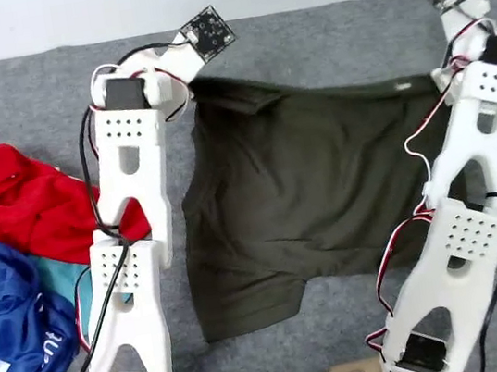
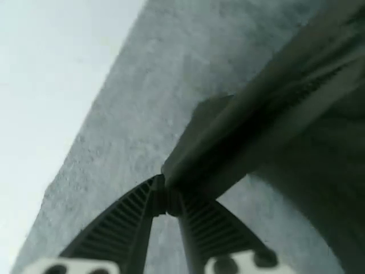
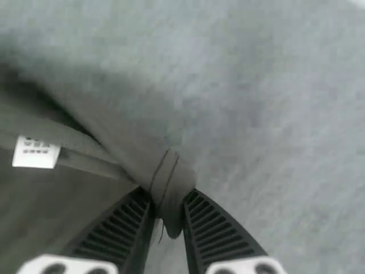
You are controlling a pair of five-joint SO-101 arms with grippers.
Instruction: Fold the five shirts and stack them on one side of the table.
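A dark olive shirt [image 1: 306, 196] lies spread across the middle of the grey table, one sleeve toward the front. My left gripper [image 2: 165, 200] is shut on the shirt's far left edge [image 2: 256, 131], which it holds lifted; in the high view it sits at the far left corner of the shirt [image 1: 183, 74]. My right gripper [image 3: 166, 214] is shut on a pinched fold of the shirt's far right hem [image 3: 165, 177], near a white label [image 3: 35, 152]; in the high view it is at the far right corner [image 1: 451, 71].
A red shirt [image 1: 17, 202], a blue shirt [image 1: 9, 334] and a teal one [image 1: 61, 275] lie heaped at the left edge of the table. Grey carpet-like surface [image 1: 339, 41] runs behind the olive shirt up to the pale wall.
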